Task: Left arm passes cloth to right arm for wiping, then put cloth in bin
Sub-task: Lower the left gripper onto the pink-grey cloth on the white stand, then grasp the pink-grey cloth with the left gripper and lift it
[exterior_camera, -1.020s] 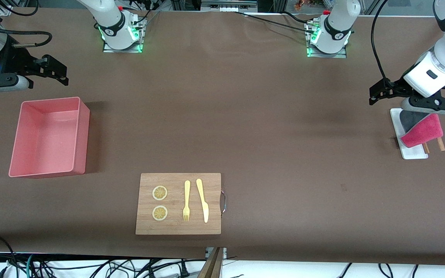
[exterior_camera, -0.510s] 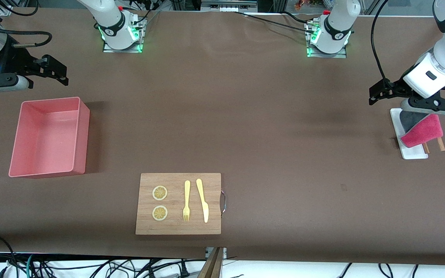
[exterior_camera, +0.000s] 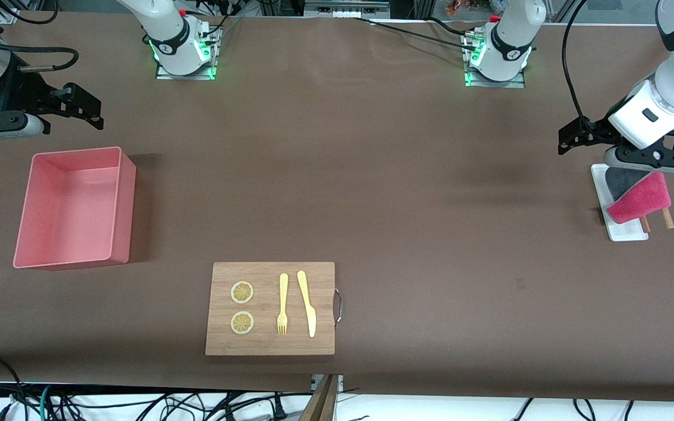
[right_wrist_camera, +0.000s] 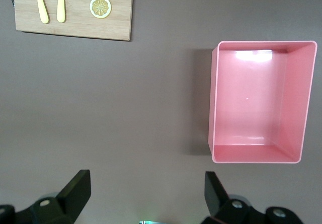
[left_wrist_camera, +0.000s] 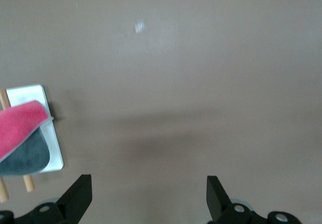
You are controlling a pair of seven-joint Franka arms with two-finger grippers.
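We see the left gripper (exterior_camera: 571,139) poised in the air, jaws spread wide and empty, just beside the narrow white tray (exterior_camera: 626,233) at the left arm's end of the table. The pink cloth (exterior_camera: 640,200) lies draped over that tray and a pair of wooden sticks (exterior_camera: 667,217), its grey backing folded up toward the arm; nothing touches it yet. In the left wrist view the cloth (left_wrist_camera: 20,128) sits off to the edge, not between the fingertips (left_wrist_camera: 78,191), so in our judgement the gripper is not lined up over it.

At the right arm's end, the right gripper (exterior_camera: 79,108) waits with its jaws equally spread above bare table, beside the pink bin (exterior_camera: 123,199), which looks empty in the right wrist view. The wooden cutting board (exterior_camera: 270,345), carrying a fork, a knife and two lemon slices, lies nearer the front camera, between the two ends.

The step in hand is the pickup. We would centre the open jaws over the raised pink fold, come down without striking the tray or sticks, and pinch a thick bunch so a free edge hangs for the handover.
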